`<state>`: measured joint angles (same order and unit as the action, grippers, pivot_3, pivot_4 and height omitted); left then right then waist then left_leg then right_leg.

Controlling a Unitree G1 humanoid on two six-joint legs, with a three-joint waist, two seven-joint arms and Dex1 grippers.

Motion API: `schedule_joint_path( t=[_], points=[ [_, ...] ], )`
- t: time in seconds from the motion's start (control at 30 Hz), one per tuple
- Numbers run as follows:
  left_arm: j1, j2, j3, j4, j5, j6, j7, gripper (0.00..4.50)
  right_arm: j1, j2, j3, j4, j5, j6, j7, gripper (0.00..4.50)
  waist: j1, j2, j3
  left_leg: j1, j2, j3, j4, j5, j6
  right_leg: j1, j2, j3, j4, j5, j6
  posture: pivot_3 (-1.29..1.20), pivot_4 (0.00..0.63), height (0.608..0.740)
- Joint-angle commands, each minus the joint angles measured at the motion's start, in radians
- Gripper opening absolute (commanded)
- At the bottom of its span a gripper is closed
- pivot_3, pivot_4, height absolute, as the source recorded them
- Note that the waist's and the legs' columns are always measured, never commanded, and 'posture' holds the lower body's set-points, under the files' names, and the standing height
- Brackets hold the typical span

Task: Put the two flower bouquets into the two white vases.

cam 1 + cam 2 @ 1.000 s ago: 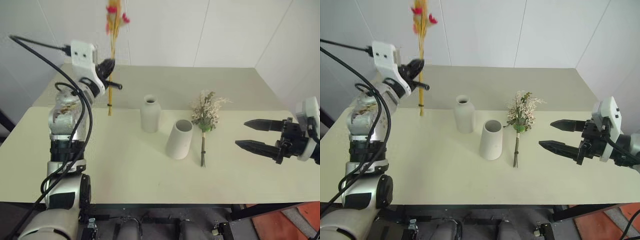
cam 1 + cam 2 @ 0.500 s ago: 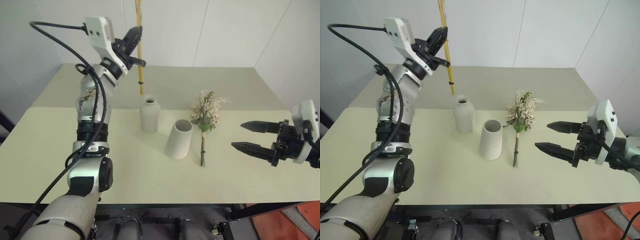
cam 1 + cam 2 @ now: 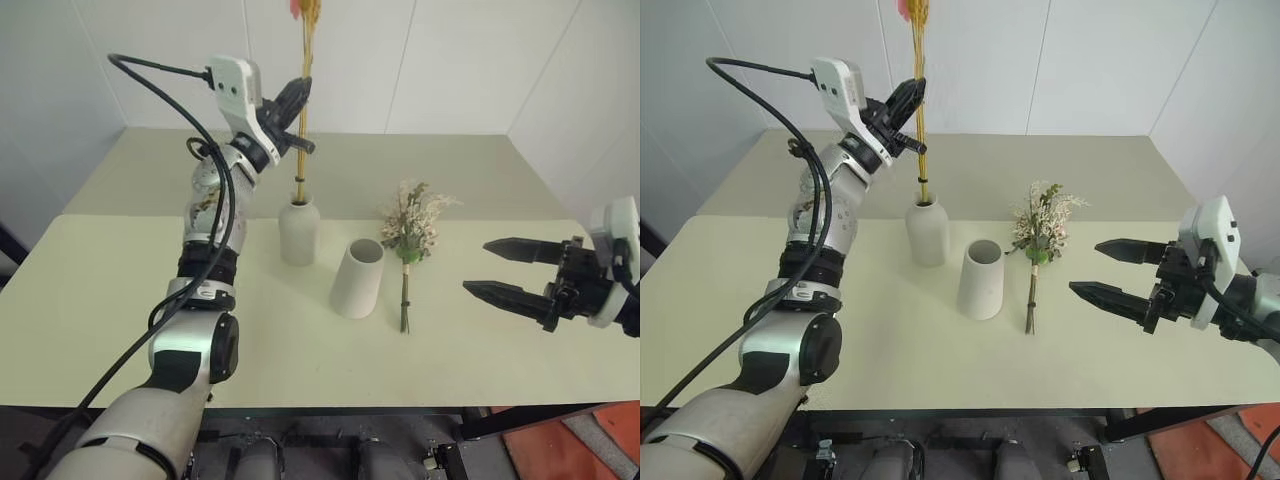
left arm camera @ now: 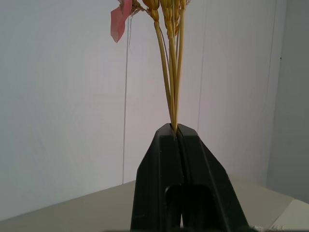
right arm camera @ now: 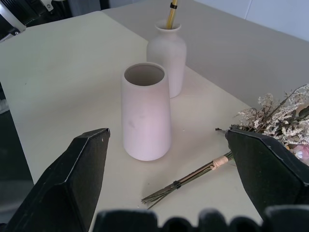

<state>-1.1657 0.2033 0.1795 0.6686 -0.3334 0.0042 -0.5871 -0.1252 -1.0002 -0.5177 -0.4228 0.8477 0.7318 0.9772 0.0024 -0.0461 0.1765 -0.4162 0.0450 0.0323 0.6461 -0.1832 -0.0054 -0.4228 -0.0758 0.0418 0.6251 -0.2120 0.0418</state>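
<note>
My left gripper (image 3: 300,96) is shut on the slim bouquet (image 3: 303,60) of yellow stalks, held upright above the table with a red blossom (image 4: 120,19) at its top. The stalks' lower ends sit in the mouth of the short bottle vase (image 3: 299,232), as the right wrist view confirms at the stalk tip (image 5: 170,13). The wide-mouthed white vase (image 3: 358,278) stands empty just right of it. The fuller bouquet (image 3: 412,232) lies flat on the table beside that vase, stems toward me. My right gripper (image 3: 477,266) hovers open to the right of this bouquet, pointing at it.
The cream table (image 3: 120,290) has bare surface to the left and in front of the vases. A white wall (image 3: 450,60) closes off the back of the table. A black cable (image 3: 150,75) loops from my left wrist.
My left gripper has carried the slim bouquet to the right, from left of the bottle vase to above it, and the stalk ends now reach its mouth. The right gripper has stayed in place.
</note>
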Motion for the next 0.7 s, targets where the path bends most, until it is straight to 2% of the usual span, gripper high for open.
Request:
schedule_joint_path(
  t=[0.03, 0.07, 0.17, 0.27, 0.4, 0.47, 0.57, 0.7],
  points=[
    [0.019, 0.01, -0.012, -0.065, -0.004, 0.017, -0.023, 0.01, -0.008, -0.014, -0.033, -0.019, 0.017, 0.005, -0.014, 4.5, -0.002, 0.0, 0.0, 0.0, 0.0, 0.0, 0.0, 0.0, 0.0, 0.0, 0.0, 0.0, 0.0, 0.0, 0.0, 0.0, 0.15, 0.74],
    [0.033, 0.012, -0.02, -0.084, -0.003, 0.024, -0.03, 0.01, -0.01, -0.013, -0.03, -0.018, 0.016, 0.005, -0.015, 4.5, -0.003, 0.0, 0.0, 0.0, 0.0, 0.0, 0.0, 0.0, 0.0, 0.0, 0.0, 0.0, 0.0, 0.0, 0.0, 0.0, 0.15, 0.74],
    [0.078, 0.021, -0.036, -0.148, 0.002, 0.071, -0.029, 0.66, -0.018, -0.012, -0.02, -0.016, 0.018, 0.003, -0.018, 4.5, -0.003, 0.0, 0.0, 0.0, 0.0, 0.0, 0.0, 0.0, 0.0, 0.0, 0.0, 0.0, 0.0, 0.0, 0.0, 0.0, 0.15, 0.74],
    [0.122, 0.042, -0.034, -0.219, -0.006, 0.131, -0.015, 1.61, -0.028, -0.013, -0.007, -0.008, 0.016, 0.0, -0.016, 4.5, -0.006, 0.0, 0.0, 0.0, 0.0, 0.0, 0.0, 0.0, 0.0, 0.0, 0.0, 0.0, 0.0, 0.0, 0.0, 0.0, 0.15, 0.74],
    [0.235, 0.11, -0.022, -0.426, -0.052, 0.254, -0.036, 2.96, -0.042, -0.009, 0.018, 0.004, 0.006, -0.006, -0.013, 4.5, -0.019, 0.0, 0.0, 0.0, 0.001, 0.0, 0.0, 0.0, 0.0, 0.0, 0.0, 0.0, 0.001, 0.0, 0.0, 0.0, 0.15, 0.74],
    [0.326, 0.204, -0.005, -0.584, -0.131, 0.388, -0.105, 3.64, -0.054, -0.011, 0.054, 0.01, -0.007, -0.002, -0.021, 4.5, -0.026, 0.0, 0.0, 0.001, 0.001, 0.0, 0.0, 0.0, 0.0, -0.001, 0.001, 0.001, 0.001, 0.0, 0.0, 0.0, 0.15, 0.74],
    [0.464, 0.374, 0.025, -0.762, -0.222, 0.483, -0.25, 4.48, -0.075, -0.012, 0.145, 0.014, -0.058, 0.008, -0.054, 4.5, -0.04, 0.001, 0.0, 0.001, 0.002, 0.0, -0.001, 0.0, 0.0, -0.001, 0.002, 0.001, 0.002, 0.0, -0.001, 0.0, 0.15, 0.74],
    [0.602, 0.569, 0.089, -0.853, -0.301, 0.475, -0.464, 4.48, -0.16, 0.011, 0.269, 0.041, -0.106, 0.063, -0.132, 4.5, -0.04, 0.001, 0.0, 0.002, 0.003, 0.001, 0.0, 0.0, 0.0, -0.001, 0.001, 0.001, 0.002, 0.0, -0.001, 0.0, 0.15, 0.74]
  ],
)
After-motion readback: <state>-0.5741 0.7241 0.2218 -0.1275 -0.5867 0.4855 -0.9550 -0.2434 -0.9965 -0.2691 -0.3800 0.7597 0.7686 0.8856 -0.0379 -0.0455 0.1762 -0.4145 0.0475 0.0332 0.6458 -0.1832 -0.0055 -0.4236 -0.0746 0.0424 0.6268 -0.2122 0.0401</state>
